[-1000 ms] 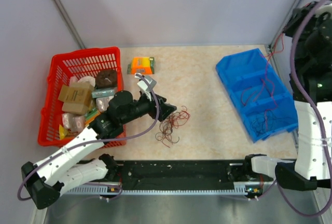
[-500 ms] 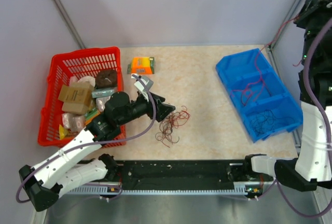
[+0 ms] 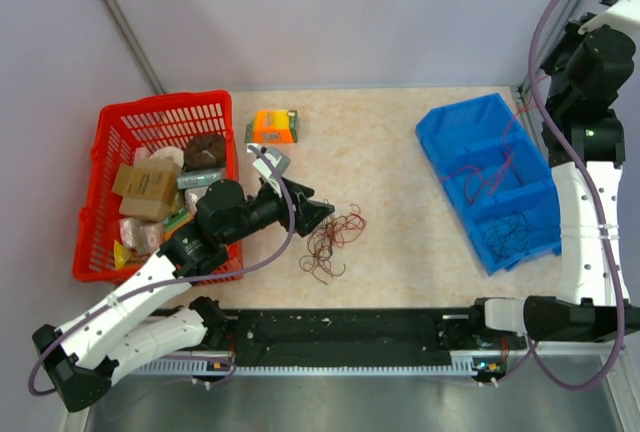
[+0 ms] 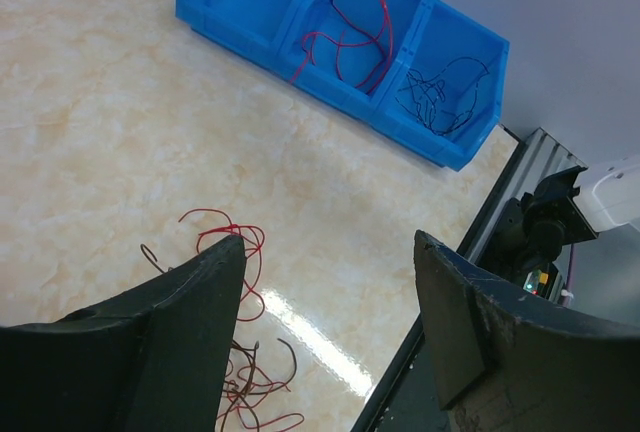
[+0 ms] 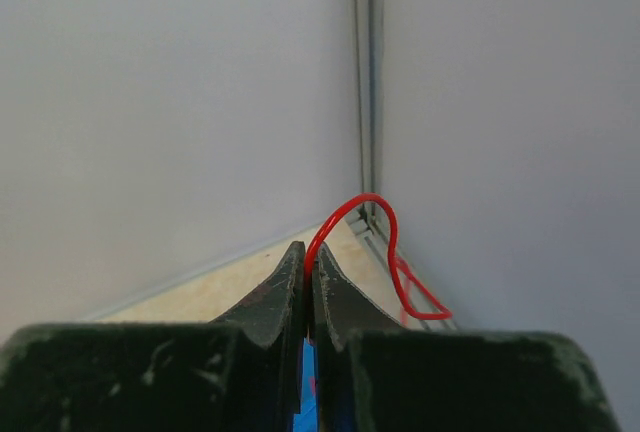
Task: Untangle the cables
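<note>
The tangled cables lie on the worktop, well left of the blue bin. The left fingers stand wide high above the worktop. The right fingers, raised above the bin, pinch a red wire.

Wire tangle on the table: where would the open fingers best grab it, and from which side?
Probably the red loop that sticks out of the tangle on the side toward the blue bin. Come down from above with the left fingers straddling it. The loop lies apart from the dense knot, so one strand could be pinched alone.
</note>
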Action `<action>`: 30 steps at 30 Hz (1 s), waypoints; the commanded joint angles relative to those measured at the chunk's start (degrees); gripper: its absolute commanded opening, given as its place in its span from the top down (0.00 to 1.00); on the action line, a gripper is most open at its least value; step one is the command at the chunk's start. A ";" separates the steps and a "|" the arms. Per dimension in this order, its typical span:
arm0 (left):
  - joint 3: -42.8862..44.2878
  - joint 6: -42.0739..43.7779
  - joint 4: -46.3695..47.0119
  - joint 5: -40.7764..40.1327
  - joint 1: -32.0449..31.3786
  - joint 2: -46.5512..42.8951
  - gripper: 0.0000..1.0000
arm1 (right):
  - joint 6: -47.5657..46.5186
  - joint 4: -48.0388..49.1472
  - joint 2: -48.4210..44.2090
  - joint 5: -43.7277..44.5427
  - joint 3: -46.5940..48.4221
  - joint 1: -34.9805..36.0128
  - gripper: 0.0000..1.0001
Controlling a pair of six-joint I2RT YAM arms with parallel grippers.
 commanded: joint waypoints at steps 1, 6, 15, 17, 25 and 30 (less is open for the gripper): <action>1.80 0.46 1.05 -0.20 -0.10 -0.25 0.27 | -2.92 3.79 -2.67 2.59 3.74 -1.75 1.00; 1.36 -0.59 2.81 1.03 -0.10 0.46 0.27 | -3.72 2.91 -2.40 2.15 2.79 -2.02 1.00; 0.31 -0.77 2.55 0.77 -0.10 -0.07 0.27 | 9.19 2.29 -14.26 -0.14 -20.92 -2.02 1.00; -0.05 -0.59 2.20 0.42 -0.10 -0.59 0.27 | 11.56 1.94 -16.20 -0.31 -26.29 -1.93 1.00; -1.72 -1.12 2.11 0.51 -0.10 -2.09 0.27 | 19.13 1.15 -14.90 0.66 -39.66 -2.02 1.00; -2.24 -2.09 1.76 1.12 -0.10 -2.97 0.27 | 22.03 0.97 -9.27 0.48 -42.83 -2.71 1.00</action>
